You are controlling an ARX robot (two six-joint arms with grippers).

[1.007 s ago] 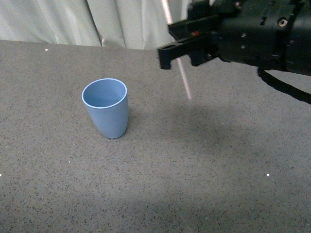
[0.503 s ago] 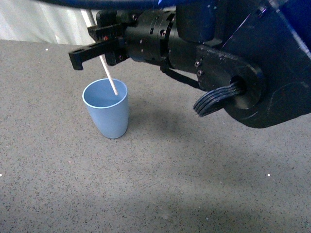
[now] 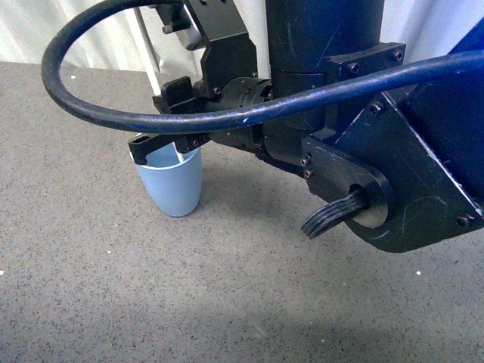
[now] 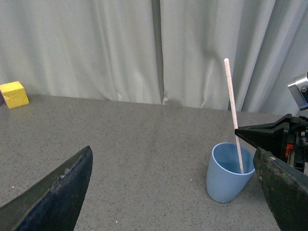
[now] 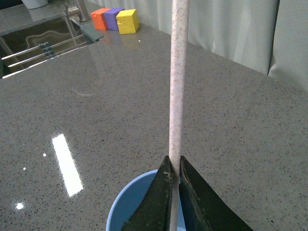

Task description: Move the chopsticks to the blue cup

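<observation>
The light-blue cup (image 3: pixel 174 185) stands upright on the grey counter. My right gripper (image 3: pixel 155 144) hangs just over its rim, starting to open around the off-white chopstick (image 3: pixel 149 53), which stands nearly upright. In the left wrist view the chopstick (image 4: pixel 232 110) leans slightly, its lower end inside the cup (image 4: pixel 225 179), with the right gripper (image 4: pixel 255 135) beside the rim. In the right wrist view the gripper (image 5: pixel 173 175) is starting to open around the chopstick (image 5: pixel 178 72) above the cup's mouth (image 5: pixel 120 209). My left gripper (image 4: pixel 173 192) is open and empty, high over the counter, apart from the cup.
My right arm and its black cable (image 3: pixel 76 94) fill much of the front view. A yellow block (image 4: pixel 13 94) sits far off by the curtain (image 4: pixel 96 43). Orange, purple and yellow blocks (image 5: pixel 115 18) stand near a sink edge (image 5: pixel 29 33).
My right arm has swung left from beside the cup to over it, and the chopstick's lower end has gone down into the cup. The cup has not moved.
</observation>
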